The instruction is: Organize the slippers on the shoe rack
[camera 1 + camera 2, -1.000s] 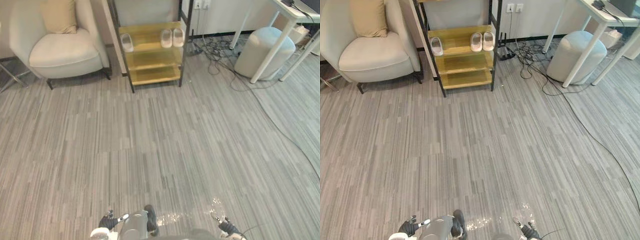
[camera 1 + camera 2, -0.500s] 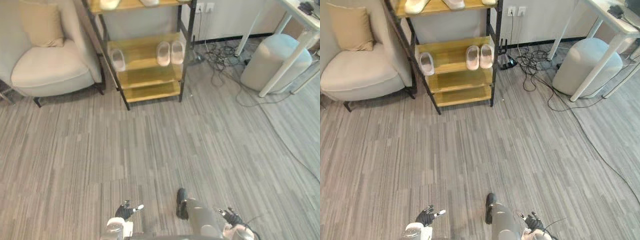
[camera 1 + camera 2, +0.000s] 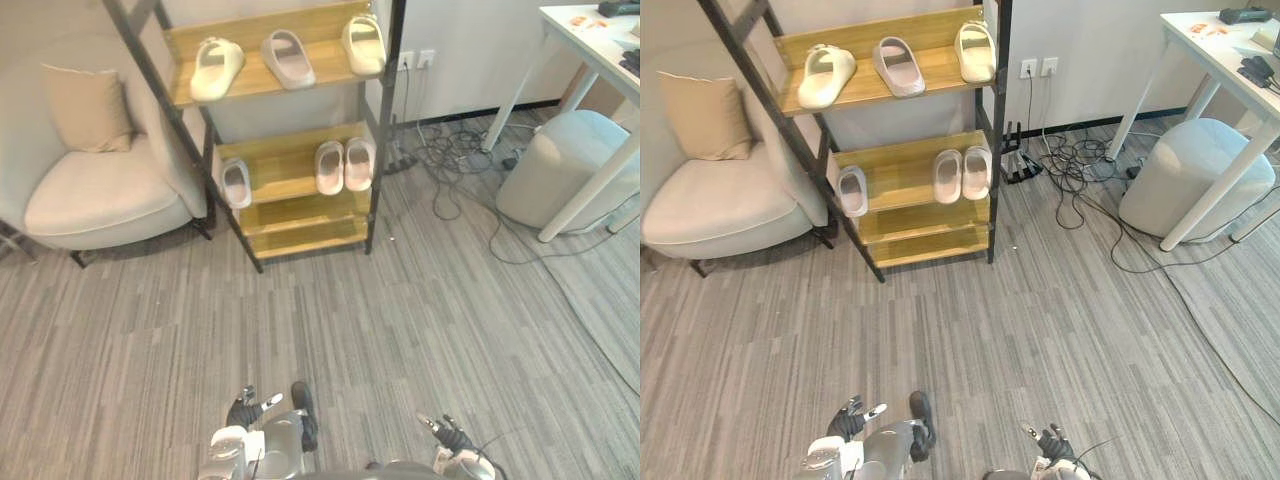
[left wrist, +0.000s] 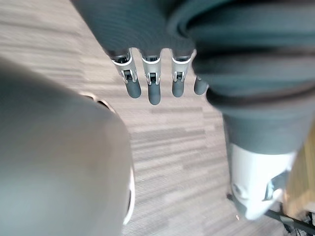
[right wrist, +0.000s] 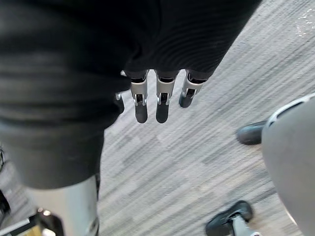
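Six pale foam slippers [image 3: 217,68] sit on the top and middle shelves of the wooden black-framed shoe rack [image 3: 283,176], at twelve o'clock, well apart from both hands. The left hand [image 3: 243,411], likely nearer, and the right hand [image 3: 447,435] hang empty, fingers straight.

Grey striped plank floor [image 3: 450,320] under the fingers [image 4: 154,91]. Far ahead of them, a cream armchair [image 3: 95,195] with cushion [image 3: 88,108], pale wall [image 3: 470,40], round pouf [image 3: 560,170], white table [image 3: 590,35], tangled cables [image 3: 450,165].

Shoe rack [image 3: 290,178] well ahead of left hand [image 3: 243,412] and right hand [image 3: 449,437] fingers [image 5: 162,101]; slippers [image 3: 343,165] on shelves; armchair [image 3: 100,195] left, stool [image 3: 560,170] right.
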You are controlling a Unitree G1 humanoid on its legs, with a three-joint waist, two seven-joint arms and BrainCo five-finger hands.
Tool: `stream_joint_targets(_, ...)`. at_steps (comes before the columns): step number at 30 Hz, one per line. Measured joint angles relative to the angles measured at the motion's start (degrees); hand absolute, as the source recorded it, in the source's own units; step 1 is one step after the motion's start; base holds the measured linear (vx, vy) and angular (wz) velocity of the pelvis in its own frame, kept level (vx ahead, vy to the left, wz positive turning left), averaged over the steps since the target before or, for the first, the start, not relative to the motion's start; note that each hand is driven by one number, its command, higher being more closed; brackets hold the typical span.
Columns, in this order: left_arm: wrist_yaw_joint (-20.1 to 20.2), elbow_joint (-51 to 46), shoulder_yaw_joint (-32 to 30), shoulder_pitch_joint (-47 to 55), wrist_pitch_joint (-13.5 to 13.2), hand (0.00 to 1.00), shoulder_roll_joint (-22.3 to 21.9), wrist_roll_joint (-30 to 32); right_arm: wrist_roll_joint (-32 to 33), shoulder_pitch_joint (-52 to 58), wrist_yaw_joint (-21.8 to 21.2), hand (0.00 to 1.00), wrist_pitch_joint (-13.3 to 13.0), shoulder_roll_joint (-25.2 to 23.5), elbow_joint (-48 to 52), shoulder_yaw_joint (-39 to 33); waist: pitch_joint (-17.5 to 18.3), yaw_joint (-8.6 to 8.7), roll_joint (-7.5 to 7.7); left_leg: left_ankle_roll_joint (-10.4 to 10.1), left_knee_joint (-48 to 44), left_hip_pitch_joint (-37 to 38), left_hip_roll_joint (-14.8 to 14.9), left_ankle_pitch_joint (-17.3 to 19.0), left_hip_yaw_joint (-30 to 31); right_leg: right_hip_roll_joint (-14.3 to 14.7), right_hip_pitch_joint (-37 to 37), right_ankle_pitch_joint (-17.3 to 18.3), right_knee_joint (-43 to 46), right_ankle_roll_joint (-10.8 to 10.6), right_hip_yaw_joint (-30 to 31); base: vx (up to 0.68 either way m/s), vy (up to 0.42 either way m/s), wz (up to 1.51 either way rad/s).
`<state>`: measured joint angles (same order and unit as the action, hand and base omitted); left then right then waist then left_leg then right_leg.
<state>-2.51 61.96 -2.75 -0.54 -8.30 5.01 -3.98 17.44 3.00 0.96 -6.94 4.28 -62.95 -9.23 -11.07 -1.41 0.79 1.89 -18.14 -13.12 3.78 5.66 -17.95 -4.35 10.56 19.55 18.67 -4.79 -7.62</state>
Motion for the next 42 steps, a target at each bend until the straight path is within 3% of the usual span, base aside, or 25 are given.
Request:
stream_joint_targets(1, 0.0, 0.4, 0.4, -0.1, 0.0, 0.0, 0.2, -0.1, 0.0, 0.0, -0.1, 0.0, 0.0, 0.0, 0.0, 0.5, 0.1, -0.02, 0.17, 0.0, 0.1, 0.6, -0.2, 0.7, -0.3, -0.7, -2.4, -0.2, 5.2, -0.3, 0.5, 0.51, 0.189, -0.22)
stream_joint_targets(2, 0.1, 1.4, 1.3, -0.6, 0.2, 0.0, 0.9, -0.2, 0.0, -0.4, -0.4, 0.0, -0.1, -0.4, 0.2, 0.4, -0.1, 0.27, 1.14, -0.2, 0.6, 3.3, -1.5, 2.4, -0.2, -3.1, -8.6, -2.4, 20.2, -4.7, 0.8, 0.51, 0.219, 0.09)
stream_joint_targets(3, 0.1, 2.3, 2.8, -1.1, 0.6, 0.0, 1.7, -0.1, -0.5, -0.9, -0.6, 0.0, 0.0, -0.5, 0.3, 0.5, -0.3, 1.0, 1.79, -0.3, 1.7, 7.2, -3.1, 4.2, 0.3, -5.5, -12.2, -2.8, 31.3, -5.4, -0.3, 0.63, 0.252, 0.18)
stream_joint_targets(4, 0.1, 2.6, 3.1, -1.1, 0.7, 0.0, 1.8, -0.2, -0.8, -0.9, -0.6, 0.0, 0.0, -0.6, 0.3, 0.5, -0.3, 1.0, 1.82, 0.2, 2.0, 8.5, -3.6, 4.1, 0.4, -5.8, -12.9, -2.5, 33.2, -4.9, -0.8, 0.66, 0.195, 0.34)
stream_joint_targets(6, 0.1, 3.1, 4.6, -0.9, 1.3, 0.0, 2.0, -0.1, -1.6, -0.9, -1.0, 0.0, -0.3, -0.6, 0.8, 0.9, -0.5, 1.3, 1.38, 0.2, 5.4, 15.8, -4.1, 5.4, 1.0, -6.5, -15.2, -0.3, 33.3, -1.1, -4.6, 0.5, 0.093, 0.31)
stream_joint_targets(9, 0.1, 3.0, 5.0, -1.1, 1.3, 0.0, 1.4, -0.1, -1.7, -2.6, -1.1, 0.0, -0.4, 0.0, 1.1, 1.1, -1.3, 1.47, -0.35, -1.2, 8.6, 20.3, -2.3, 6.1, 2.6, -3.4, -21.2, -0.1, 16.7, 1.9, -8.0, 0.5, 0.001, 0.29)
stream_joint_targets(10, 0.1, 2.9, 5.0, -1.1, 1.4, 0.0, 0.9, -0.1, -1.6, -3.0, -1.0, 0.0, -0.6, 0.5, 1.2, 1.0, -1.8, 1.86, -1.1, -2.1, 9.7, 21.6, -1.4, 6.7, 3.3, -1.7, -23.0, -3.6, 7.7, 2.4, -6.9, 0.51, -0.058, 0.36)
stream_joint_targets(12, 0.1, 2.9, 4.9, -0.8, 1.4, 0.0, 1.0, -0.1, -1.5, -2.9, -1.0, 0.0, -0.6, 0.4, 1.3, 0.9, -2.0, 2.04, -0.62, -4.5, 10.1, 23.5, -1.0, 8.1, 4.4, -0.2, -23.5, -13.3, -5.8, 2.3, -3.1, 0.45, -0.129, 0.42)
stream_joint_targets(13, 0.1, 3.0, 4.8, -0.3, 1.4, 0.0, 1.2, 0.0, -1.5, -2.3, -1.0, 0.0, -0.5, 0.3, 1.2, 0.9, -1.6, 2.08, 0.09, -6.2, 9.9, 24.7, -1.3, 9.5, 5.5, -0.3, -22.6, -22.9, -8.5, 2.1, -0.9, 0.47, -0.21, 0.46)
stream_joint_targets(14, 0.0, 3.1, 4.5, -0.3, 1.4, 0.0, 1.1, 0.0, -1.4, -2.2, -1.1, 0.0, -0.5, 0.5, 1.2, 0.8, -1.4, 2.19, 0.41, -6.6, 9.8, 25.5, -1.0, 10.0, 6.2, -0.1, -22.2, -24.3, -8.1, 4.7, -0.7, 0.48, -0.248, 0.37)
stream_joint_targets(15, 0.0, 3.4, 3.8, -0.4, 1.2, 0.0, -0.2, 0.1, -1.6, -2.5, -1.0, 0.0, -0.5, 1.3, 1.1, 0.9, -1.3, 1.9, -2.26, -7.1, 8.5, 25.9, 1.5, 10.5, 6.7, 1.5, -21.5, -21.7, -6.0, 5.0, -1.7, 0.5, -0.278, 0.33)
stream_joint_targets(16, 0.0, 3.4, 3.7, -0.5, 1.2, 0.0, -1.4, 0.5, -1.4, -2.6, -1.1, 0.0, -0.6, 1.4, 1.3, 0.1, -1.5, 2.25, -3.16, -7.2, 4.5, 24.6, 2.7, 10.4, 7.6, 1.8, -21.1, -19.4, -5.0, 5.5, -3.0, 0.5, -0.271, 0.37)
stream_joint_targets(19, 0.2, 2.6, 0.4, -0.8, 1.3, 0.0, -2.0, 0.5, -1.2, -2.2, -1.0, 0.0, -0.6, 1.2, 1.8, -0.9, -2.0, 2.63, -3.98, -8.7, -13.5, 18.6, 6.4, 9.1, 7.9, 2.7, -16.5, -16.2, -5.4, 6.6, -5.4, 0.44, -0.246, 0.45)
stream_joint_targets(20, 0.2, 1.0, -2.6, -0.2, 1.3, 0.0, -2.4, 0.5, -1.1, -0.5, -0.9, 0.0, -0.4, 1.0, 3.6, 0.0, -2.4, 2.29, -3.74, -7.3, -28.2, 13.7, 10.8, 4.3, 6.7, 3.7, -11.4, -13.8, -6.9, 7.7, -6.5, 0.36, -0.167, 0.19)
stream_joint_targets(22, 0.2, -0.1, -2.9, 0.2, 1.2, 0.0, -2.4, 0.5, -1.1, -0.3, -0.8, 0.0, -0.4, 0.7, 3.6, 0.4, -2.4, 1.97, -3.66, -7.4, -34.9, 11.0, 13.9, 5.5, 3.2, 3.9, -6.9, -12.9, -8.8, 7.8, -6.6, 0.35, -0.099, 0.04)
stream_joint_targets(24, 0.2, -0.1, -2.7, 0.2, 1.2, 0.0, -2.4, 0.5, -1.1, -0.3, -0.8, 0.0, -0.3, 0.7, 3.2, 0.4, -2.4, 1.95, -3.6, -7.9, -31.6, 9.4, 14.4, 7.7, 0.3, 3.2, -3.9, -13.0, -11.3, 7.6, -6.1, 0.27, -0.01, -0.14)
stream_joint_targets(26, 0.1, -0.4, -1.6, -0.1, 1.1, 0.0, -2.0, 0.5, -1.1, -0.8, -0.8, 0.0, -0.3, 0.6, 2.5, 0.4, -2.7, 1.8, -3.12, -8.8, -15.2, 8.6, 11.4, 8.5, -0.1, 1.1, -1.9, -13.4, -13.0, 6.9, -4.8, 0.27, 0.082, -0.28)
stream_joint_targets(27, 0.1, -0.4, -0.9, -0.4, 1.1, 0.0, -1.8, 0.5, -1.1, -0.8, -0.8, 0.0, -0.3, 0.6, 2.4, 0.3, -2.7, 1.77, -3.0, -8.9, -9.5, 8.8, 10.0, 7.9, 0.3, 0.5, -1.8, -13.4, -13.1, 6.5, -4.6, 0.24, 0.139, -0.27)
stream_joint_targets(28, 0.0, 0.1, 0.2, -0.7, 1.2, 0.0, -1.8, 0.5, -1.0, -0.7, -0.8, 0.0, -0.3, 0.7, 2.4, 0.1, -2.6, 1.81, -3.23, -8.8, 1.2, 9.6, 7.6, 2.5, 1.9, 0.1, -1.5, -13.1, -13.3, 4.6, -4.3, 0.17, 0.134, -0.17)
stream_joint_targets(30, 0.0, 1.1, 1.5, -1.0, 1.2, 0.0, -1.9, 0.5, -0.9, -0.9, -0.5, 0.0, -0.2, 1.3, 1.8, 0.1, -2.0, 1.99, -4.12, -7.8, 5.6, 10.1, 6.7, -3.5, 3.3, 0.6, -0.2, -12.0, -14.3, 2.5, -3.3, 0.26, 0.212, -0.05)
stream_joint_targets(31, 0.0, 1.7, 2.1, -1.2, 1.2, 0.0, -1.1, 0.5, -1.1, -0.8, -0.4, 0.0, -0.3, 0.8, 1.9, 0.2, -1.9, 2.24, -2.76, -7.5, 6.7, 10.9, 5.5, -3.8, 3.4, -0.4, 0.5, -12.2, -14.6, 2.1, -3.5, 0.26, 0.22, 0.07)
stream_joint_targets(32, 0.0, 1.7, 2.3, -1.1, 1.2, 0.0, 0.2, 0.5, -1.2, -0.4, -0.4, 0.0, -0.3, -0.4, 1.4, 0.4, -1.2, 2.14, -0.14, -7.0, 10.0, 12.9, 3.3, -4.2, 2.9, -2.4, 0.7, -11.2, -14.7, 0.8, -3.5, 0.19, 0.126, 0.13)
stream_joint_targets(34, 0.0, 2.4, 2.8, -0.9, 1.3, 0.0, 1.1, 0.5, -1.2, -0.2, -0.4, 0.0, -0.3, -1.1, 0.9, 0.4, -0.5, 2.12, 1.27, -6.4, 14.1, 15.1, 1.2, -5.4, 2.7, -3.7, 0.9, -11.1, -14.6, 0.5, -3.5, 0.19, 0.128, 0.04)
stream_joint_targets(38, 0.1, 3.1, 4.8, -0.5, 1.3, 0.0, 0.9, 1.2, -1.3, 0.0, -0.4, 0.0, -0.4, -1.1, 1.1, 0.4, -0.1, 2.36, 0.68, -5.6, 24.1, 21.3, -1.6, -9.2, 2.8, -5.1, 2.5, -11.0, -14.2, 0.3, -3.5, 0.1, 0.113, 0.07)
stream_joint_targets(42, 0.0, 3.6, 5.6, -0.5, 1.3, 0.0, 1.0, 1.7, -1.8, -0.1, -0.3, 0.0, -0.3, -1.0, 1.1, 0.4, 0.0, 2.29, 0.44, -5.6, 24.3, 21.2, -1.5, -9.2, 2.8, -5.0, 2.5, -10.8, -14.1, 0.1, -3.4, 0.01, 0.02, 0.02)
